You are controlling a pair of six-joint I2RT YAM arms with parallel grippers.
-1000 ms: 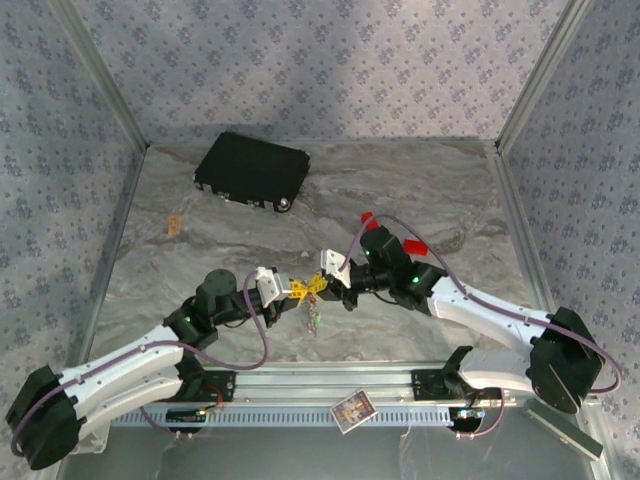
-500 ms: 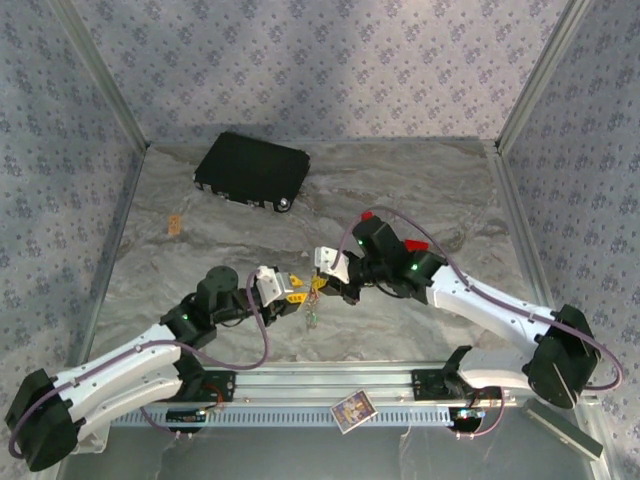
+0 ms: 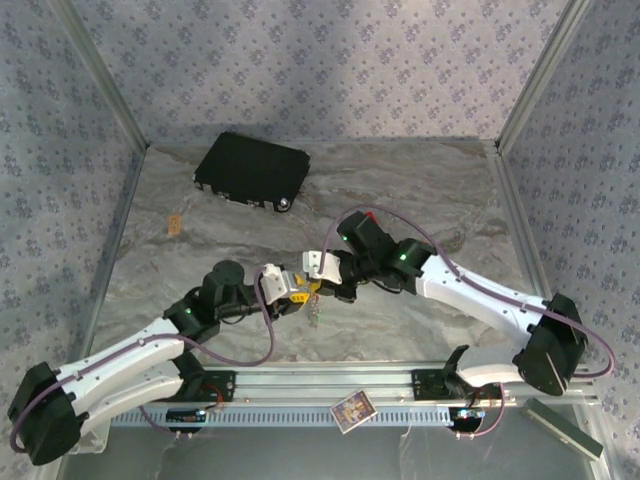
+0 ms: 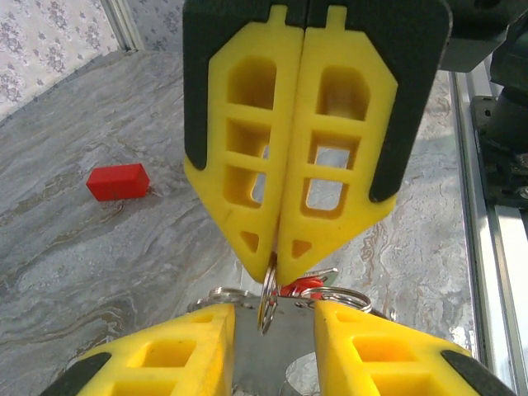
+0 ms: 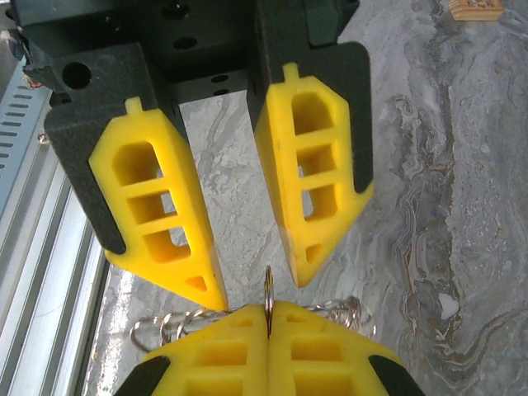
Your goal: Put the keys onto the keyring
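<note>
Keyring edge-on in right gripper, red key half hidden

In the top view the keys hanging under the left gripper and right gripper are too small to tell apart. From the left wrist, the right gripper's closed fingers cover most of the keyring, a thin ring seen edge-on. A red key head peeks out behind it, the rest hidden. The left gripper's fingers are cut off by the bottom edge. From the right wrist, the right gripper's fingers run off the bottom edge and hide the middle of the silvery chain, and a tan object is cropped at the top edge
</note>
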